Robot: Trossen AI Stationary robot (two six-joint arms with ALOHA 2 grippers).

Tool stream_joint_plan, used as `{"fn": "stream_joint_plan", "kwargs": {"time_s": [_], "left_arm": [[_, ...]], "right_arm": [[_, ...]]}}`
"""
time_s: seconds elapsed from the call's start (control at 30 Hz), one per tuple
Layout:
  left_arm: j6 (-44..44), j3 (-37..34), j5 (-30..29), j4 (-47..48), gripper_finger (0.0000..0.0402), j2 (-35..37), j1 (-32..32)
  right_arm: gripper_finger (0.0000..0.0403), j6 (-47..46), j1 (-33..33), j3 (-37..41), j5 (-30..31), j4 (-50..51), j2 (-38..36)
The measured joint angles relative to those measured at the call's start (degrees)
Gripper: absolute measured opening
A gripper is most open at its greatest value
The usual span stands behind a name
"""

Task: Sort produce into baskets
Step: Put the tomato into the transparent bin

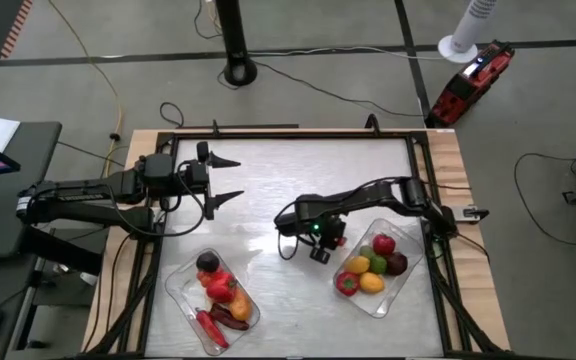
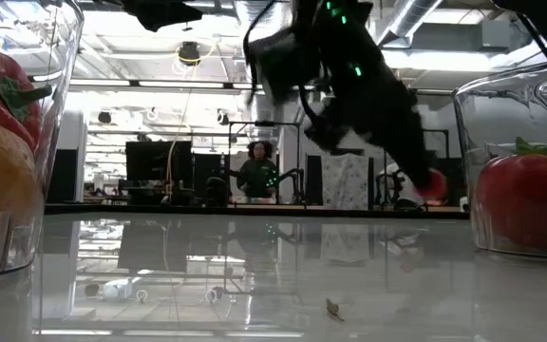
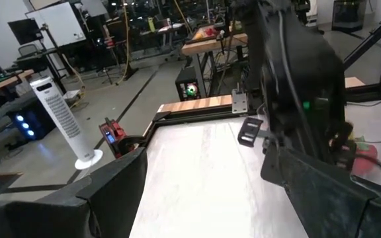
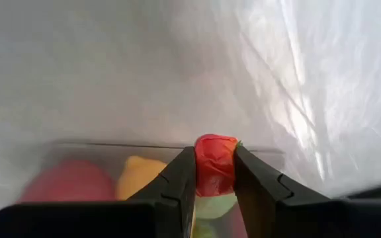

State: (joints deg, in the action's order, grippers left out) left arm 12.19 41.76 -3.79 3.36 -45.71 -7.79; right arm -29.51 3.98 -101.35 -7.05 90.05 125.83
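White table (image 1: pixel 298 180), right gripper (image 4: pixel 214 173) clamping red tomato (image 4: pixel 213 165)

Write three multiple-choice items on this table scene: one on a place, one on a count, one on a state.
1. Where is the right gripper?
A. Between the two baskets, close to the right basket
B. Over the left basket
C. Off the table

2. How many baskets are on the table?
A. One
B. Two
C. Three

3. What is the right gripper doing?
A. Open, empty
B. Shut, empty
C. Shut on a small red piece

Key: 1 A, as the high view shows; 2 B, both clear baskets show there; 3 C, the right wrist view shows the piece pinched between the fingers.
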Motion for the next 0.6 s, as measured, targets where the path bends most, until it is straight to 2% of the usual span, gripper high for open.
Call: {"fn": "stream_joint_plan", "kwargs": {"time_s": [0.27,0.6], "left_arm": [[0.0,0.0,-0.04,0.83,0.0325,0.0,0.0],[-0.21,0.0,-0.07,1.25,0.0325,0.0,0.0]], "right_arm": [[0.012,-0.47,-0.9,-3.93,1.04,0.0,-5.27],[0.012,-8.2,5.87,-2.86,1.16,0.04,-16.45]]}}
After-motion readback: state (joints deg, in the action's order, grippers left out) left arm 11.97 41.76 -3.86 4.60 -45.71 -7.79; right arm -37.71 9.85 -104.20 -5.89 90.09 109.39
